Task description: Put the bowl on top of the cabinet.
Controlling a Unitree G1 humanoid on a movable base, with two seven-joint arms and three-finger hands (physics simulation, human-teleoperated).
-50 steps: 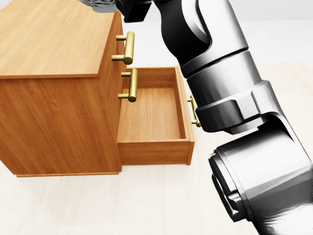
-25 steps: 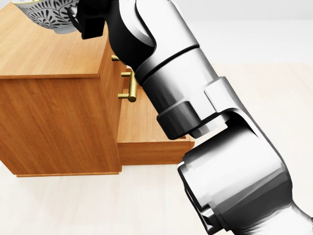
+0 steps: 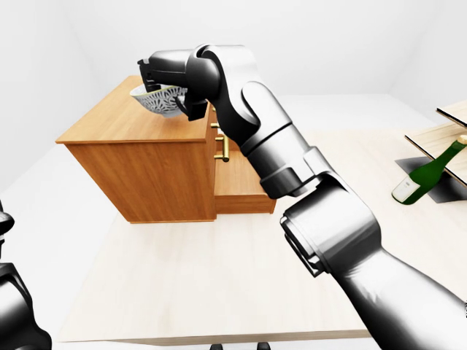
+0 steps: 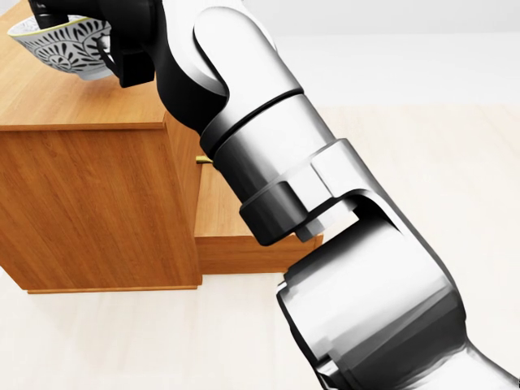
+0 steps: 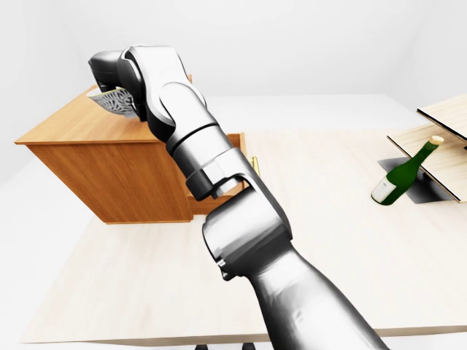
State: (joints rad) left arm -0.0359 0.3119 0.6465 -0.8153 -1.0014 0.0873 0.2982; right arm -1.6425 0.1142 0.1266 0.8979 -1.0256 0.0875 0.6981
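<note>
The bowl point(image 4: 58, 45) is white with a black pattern and a yellowish rim. My right hand point(image 3: 155, 82) is shut on its rim and holds it a little tilted over the top of the wooden cabinet point(image 3: 109, 122), toward the right side of the top in the left-eye view. I cannot tell whether the bowl touches the wood. The right arm point(image 4: 268, 154) crosses the head view and hides most of the cabinet's open bottom drawer point(image 3: 244, 191). Only a dark piece of my left arm point(image 3: 14, 306) shows at the bottom left; its fingers cannot be read.
The cabinet stands on a pale wooden table point(image 3: 204, 277). A green bottle point(image 3: 427, 171) leans against wooden boards point(image 3: 438, 135) at the far right. Brass drawer handles point(image 3: 224, 149) stick out to the right of the cabinet.
The right arm has swung left with the bowl, which came into the head view at the top and now sits lower over the cabinet top. The arm now covers the drawer and handles.
</note>
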